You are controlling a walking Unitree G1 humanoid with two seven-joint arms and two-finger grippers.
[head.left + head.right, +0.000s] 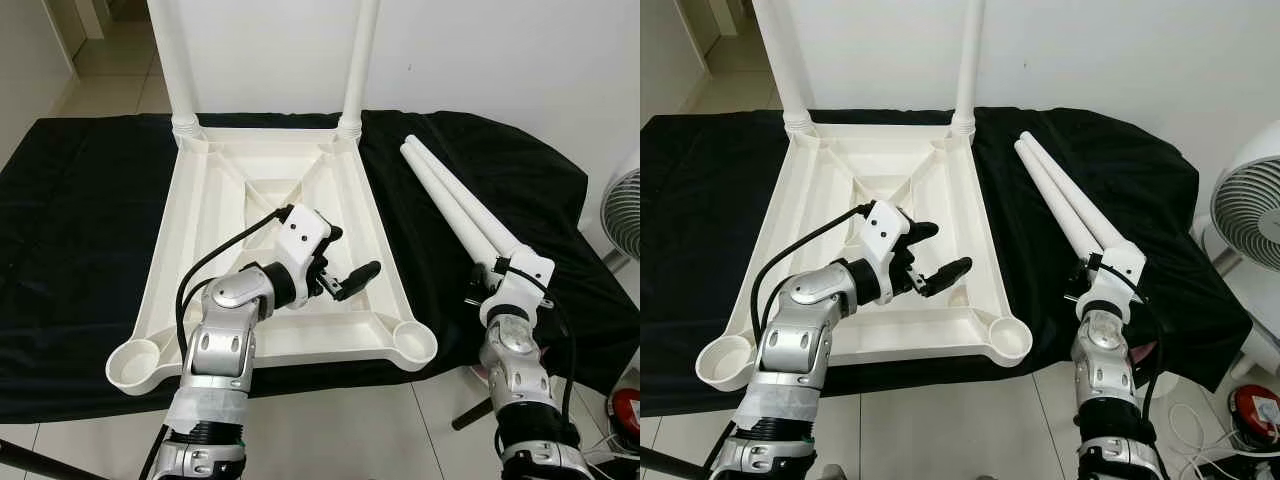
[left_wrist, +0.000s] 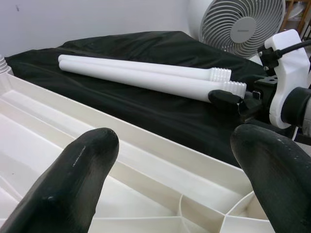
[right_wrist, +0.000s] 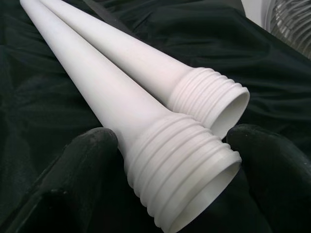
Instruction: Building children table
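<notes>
Right gripper (image 3: 172, 179) astride leg (image 3: 146, 141); grip unclear

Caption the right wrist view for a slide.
Right hand straddles the threaded end of one of two white table legs on black cloth.

Right gripper (image 3: 170, 170) fingers straddle a threaded white leg (image 3: 160, 150) end.

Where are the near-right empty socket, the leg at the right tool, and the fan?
near-right socket (image 1: 413, 343), left eye view, cup rim.
leg at the right tool (image 3: 180, 167), right wrist view, threaded end.
fan (image 1: 1250, 215), right eye view, grille.
</notes>
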